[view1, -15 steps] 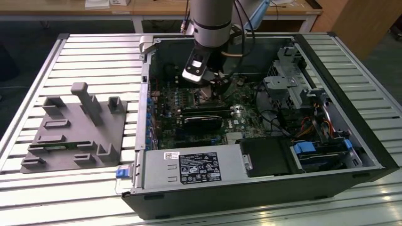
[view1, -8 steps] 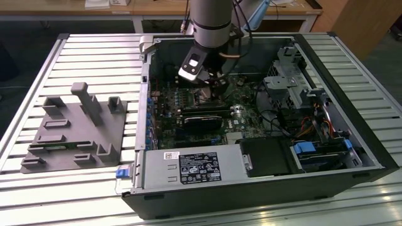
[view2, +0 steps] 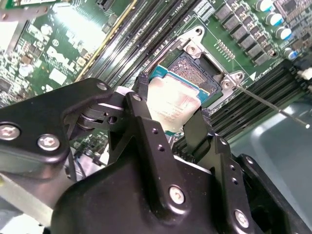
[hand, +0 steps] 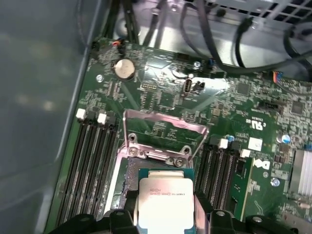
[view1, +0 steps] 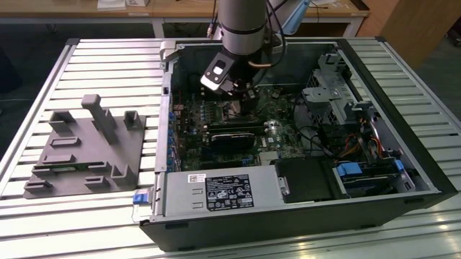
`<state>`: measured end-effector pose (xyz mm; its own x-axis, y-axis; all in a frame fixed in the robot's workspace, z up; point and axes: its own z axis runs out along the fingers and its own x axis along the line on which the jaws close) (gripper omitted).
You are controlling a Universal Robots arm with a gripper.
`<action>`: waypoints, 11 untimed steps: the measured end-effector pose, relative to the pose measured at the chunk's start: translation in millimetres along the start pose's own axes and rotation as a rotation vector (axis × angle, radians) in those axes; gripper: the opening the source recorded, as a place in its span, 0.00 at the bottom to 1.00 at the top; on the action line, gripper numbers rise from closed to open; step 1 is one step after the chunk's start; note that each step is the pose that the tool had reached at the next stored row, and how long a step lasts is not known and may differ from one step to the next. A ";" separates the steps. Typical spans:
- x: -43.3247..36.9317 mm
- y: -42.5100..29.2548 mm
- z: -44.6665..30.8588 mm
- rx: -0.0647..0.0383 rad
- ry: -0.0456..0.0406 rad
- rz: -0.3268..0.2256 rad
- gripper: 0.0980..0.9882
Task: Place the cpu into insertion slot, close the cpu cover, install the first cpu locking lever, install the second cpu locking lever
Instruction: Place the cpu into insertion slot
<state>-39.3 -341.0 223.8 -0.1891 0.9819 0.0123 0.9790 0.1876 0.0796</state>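
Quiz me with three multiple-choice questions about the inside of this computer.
1. Where is the cpu? A) on the grey rack B) held by the gripper over the socket C) on the table
2. What colour is the motherboard? A) red B) green C) white
3. How is the cpu cover? A) swung open B) shut over the chip C) lying outside the case
1B: the gripper clamps it above the socket. 2B: the board is green. 3A: its frame stands raised.

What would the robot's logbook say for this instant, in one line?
gripper: shut on cpu | cpu: held over socket | cpu cover: raised open
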 end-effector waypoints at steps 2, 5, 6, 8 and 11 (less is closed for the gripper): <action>0.6 0.1 0.3 0.000 -0.0015 0.018 0.50; 1.7 0.3 0.7 0.000 -0.0036 0.044 0.50; 2.2 0.4 0.8 -0.001 -0.0041 0.052 0.50; 3.3 0.6 1.1 -0.001 -0.0054 0.067 0.50; 3.6 0.6 1.9 -0.001 -0.0084 0.105 0.50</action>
<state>-39.3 -337.3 222.0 -0.0849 0.9963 0.0122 0.9933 0.0837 0.0796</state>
